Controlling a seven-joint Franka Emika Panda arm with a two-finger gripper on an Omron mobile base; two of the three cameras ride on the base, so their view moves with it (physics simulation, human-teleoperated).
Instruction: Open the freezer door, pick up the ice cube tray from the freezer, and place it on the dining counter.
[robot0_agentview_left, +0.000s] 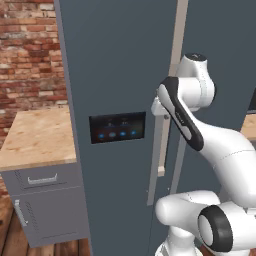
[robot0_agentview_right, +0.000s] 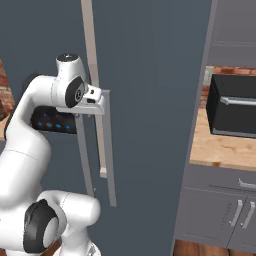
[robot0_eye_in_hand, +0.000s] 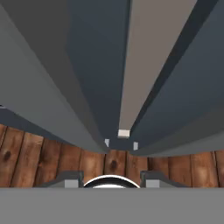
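Observation:
The freezer (robot0_agentview_left: 220, 45) is a tall slate-blue unit right in front of me. Its freezer door (robot0_agentview_left: 115, 65) carries the black panel with blue lights (robot0_agentview_left: 118, 127) and a grey bar handle (robot0_agentview_left: 155, 160). A beige centre strip (robot0_agentview_left: 176, 55) shows between the two doors. My gripper (robot0_agentview_left: 159, 114) points straight down at the top of the handles (robot0_agentview_right: 110, 160), next to the strip (robot0_agentview_right: 93, 50). In the hand view the fingertips (robot0_eye_in_hand: 72, 179) stand apart with nothing between them, and both handles run down towards the floor. The gripper (robot0_eye_in_hand: 112, 179) is open. The ice cube tray is hidden and the dining counter is out of view.
A wood-topped grey cabinet with drawer handles (robot0_agentview_left: 40, 135) stands left of the freezer, against a brick wall (robot0_agentview_left: 30, 50). To the right, a black appliance (robot0_agentview_right: 232, 107) sits on a wood counter (robot0_agentview_right: 220, 150) over grey cupboards. Wooden floor (robot0_eye_in_hand: 43, 153) lies below.

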